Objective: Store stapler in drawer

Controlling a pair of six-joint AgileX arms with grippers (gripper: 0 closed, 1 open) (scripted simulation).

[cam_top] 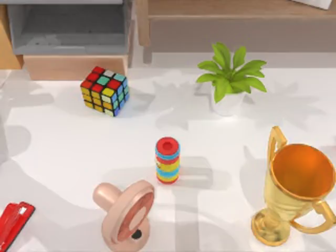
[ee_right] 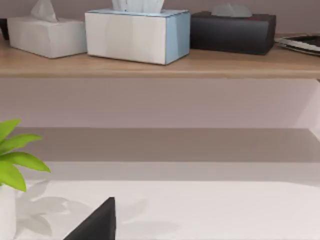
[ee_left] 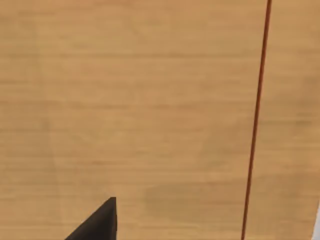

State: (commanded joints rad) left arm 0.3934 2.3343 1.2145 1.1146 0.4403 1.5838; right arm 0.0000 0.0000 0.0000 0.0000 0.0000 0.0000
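Observation:
The red stapler [cam_top: 13,223] lies flat on the white table at the front left corner, partly cut off by the top view's edge. The drawer [cam_top: 73,67] stands pulled open at the back left, with a wooden front and a grey inside. A black part of my left gripper [ee_left: 100,222] shows against a close wooden surface with a thin red line. A black part of my right gripper [ee_right: 97,222] hangs over the white table, facing a wooden shelf.
A colour cube [cam_top: 104,90] sits in front of the drawer. A potted plant [cam_top: 229,79], a striped ring stack [cam_top: 167,160], a pink bell-shaped object [cam_top: 126,215] and a gold trophy [cam_top: 296,191] stand on the table. Tissue boxes [ee_right: 137,32] line the shelf.

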